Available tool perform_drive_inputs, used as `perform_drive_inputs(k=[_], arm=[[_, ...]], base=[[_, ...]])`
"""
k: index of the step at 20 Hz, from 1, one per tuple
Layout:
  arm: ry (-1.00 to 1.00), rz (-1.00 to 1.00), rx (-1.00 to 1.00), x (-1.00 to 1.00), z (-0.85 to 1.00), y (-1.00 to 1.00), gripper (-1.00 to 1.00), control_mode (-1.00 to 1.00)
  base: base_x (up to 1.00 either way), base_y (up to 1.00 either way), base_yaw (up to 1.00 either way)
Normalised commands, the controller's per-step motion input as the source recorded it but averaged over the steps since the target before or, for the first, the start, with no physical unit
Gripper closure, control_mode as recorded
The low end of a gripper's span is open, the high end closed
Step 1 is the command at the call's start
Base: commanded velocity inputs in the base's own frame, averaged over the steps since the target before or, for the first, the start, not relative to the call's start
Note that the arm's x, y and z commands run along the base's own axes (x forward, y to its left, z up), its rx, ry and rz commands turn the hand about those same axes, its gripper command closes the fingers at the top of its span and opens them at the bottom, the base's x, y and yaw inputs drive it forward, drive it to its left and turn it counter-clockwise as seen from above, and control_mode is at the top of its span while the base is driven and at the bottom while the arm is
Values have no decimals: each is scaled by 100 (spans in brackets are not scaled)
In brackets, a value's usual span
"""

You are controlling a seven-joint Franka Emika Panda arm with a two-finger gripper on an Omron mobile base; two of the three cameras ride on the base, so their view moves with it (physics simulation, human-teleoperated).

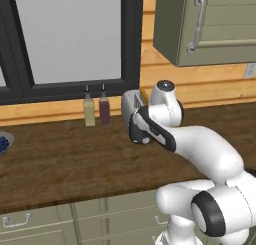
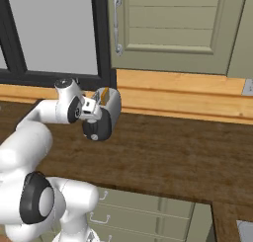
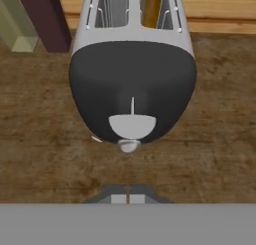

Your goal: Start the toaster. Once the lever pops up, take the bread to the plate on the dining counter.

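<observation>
While shut, gripper (image 3: pixel 128 198) nr toaster (image 3: pixel 132 89).

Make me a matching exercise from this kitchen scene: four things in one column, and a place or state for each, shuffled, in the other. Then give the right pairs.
Things
1. toaster
2. bread
3. claw
4. two slim bottles

Places or states
A. shut, fingertips together, just in front of the black end face
B. standing side by side on the wall counter under the window
C. down in one of the top slots
D. silver body with a rounded black end face, turned toward the arm

Pairs: 1-D, 2-C, 3-A, 4-B
</observation>
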Motion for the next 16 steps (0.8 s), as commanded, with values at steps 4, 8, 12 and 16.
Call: perform_drive_inputs(k=[4, 8, 12, 16], arm=[[0, -1, 0, 32, -27, 0, 100, -100], [-1, 0, 0, 32, -21, 0, 100, -100], [-1, 0, 0, 29, -10, 0, 100, -100], [-1, 0, 0, 17, -16, 0, 100, -100]], base=[[0, 0, 0], [0, 0, 0], [0, 0, 0], [0, 0, 0]])
